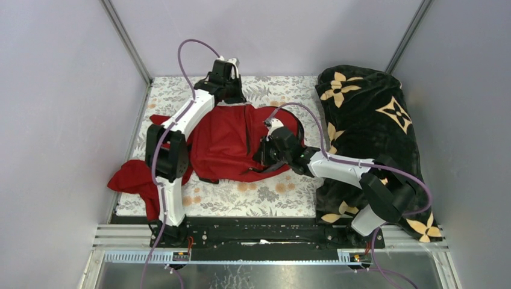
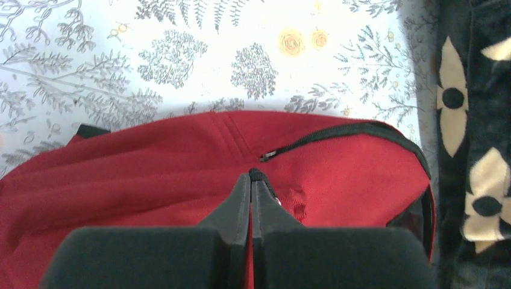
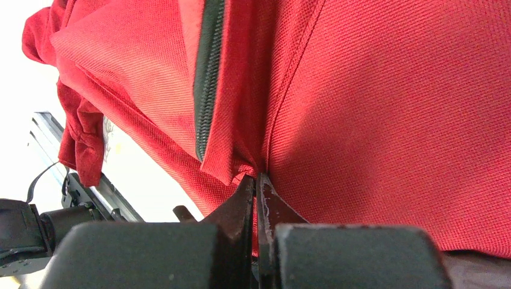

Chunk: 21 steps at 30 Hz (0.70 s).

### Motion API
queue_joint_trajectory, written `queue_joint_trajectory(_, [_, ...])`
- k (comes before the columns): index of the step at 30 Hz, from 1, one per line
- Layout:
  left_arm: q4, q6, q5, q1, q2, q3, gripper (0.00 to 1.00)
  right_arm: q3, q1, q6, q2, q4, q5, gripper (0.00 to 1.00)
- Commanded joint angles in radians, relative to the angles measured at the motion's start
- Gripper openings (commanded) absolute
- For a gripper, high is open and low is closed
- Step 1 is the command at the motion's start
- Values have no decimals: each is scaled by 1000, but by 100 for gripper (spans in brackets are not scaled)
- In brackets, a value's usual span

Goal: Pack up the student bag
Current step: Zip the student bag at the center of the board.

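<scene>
The student bag (image 1: 226, 141), dark red with black zippers, lies flat in the middle of the table. My left gripper (image 1: 232, 101) is at its far edge. In the left wrist view this gripper (image 2: 251, 176) is shut, with a black cord-like zipper pull (image 2: 263, 178) pinched at its tips, just short of the end of a black zipper (image 2: 337, 133). My right gripper (image 1: 264, 158) is at the bag's near right side. In the right wrist view it (image 3: 256, 179) is shut on a fold of the bag's red fabric (image 3: 391, 120), beside another zipper (image 3: 208, 78).
A thin red cloth (image 1: 135, 177) lies bunched at the table's left edge, partly under my left arm. A black blanket with tan flowers (image 1: 367, 120) fills the right side, under my right arm. A floral cover (image 1: 253, 195) lies over the table.
</scene>
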Motion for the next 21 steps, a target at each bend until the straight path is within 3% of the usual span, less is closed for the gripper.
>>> queue_joint_trajectory(1, [108,19,-52,28,79,130,0,-36,25,-14,-35,-161,-12,0])
queue_joint_trajectory(6, [95,14,-17,36,102,180,0,-36,25,-6,-52,-167,-11,0])
queue_joint_trajectory(10, [99,42,-48,20,-3,127,1,9,24,-4,-64,-182,-16,0])
queue_joint_trajectory(13, [106,96,-112,-1,-130,50,42,81,22,-9,-52,-183,-3,0])
queue_joint_trajectory(14, [104,113,-128,-8,-174,20,58,116,22,-15,-35,-186,5,7])
queue_joint_trajectory(15, [101,129,-151,-19,-213,-9,72,166,22,-20,-12,-201,20,23])
queue_joint_trajectory(16, [90,148,-197,-32,-255,-39,77,217,20,-30,9,-244,34,37])
queue_joint_trajectory(17, [69,163,-237,-45,-306,-71,79,260,21,-37,20,-282,54,48])
queue_joint_trajectory(21, [13,155,-293,-93,-490,-253,77,231,21,-49,-75,-276,98,56])
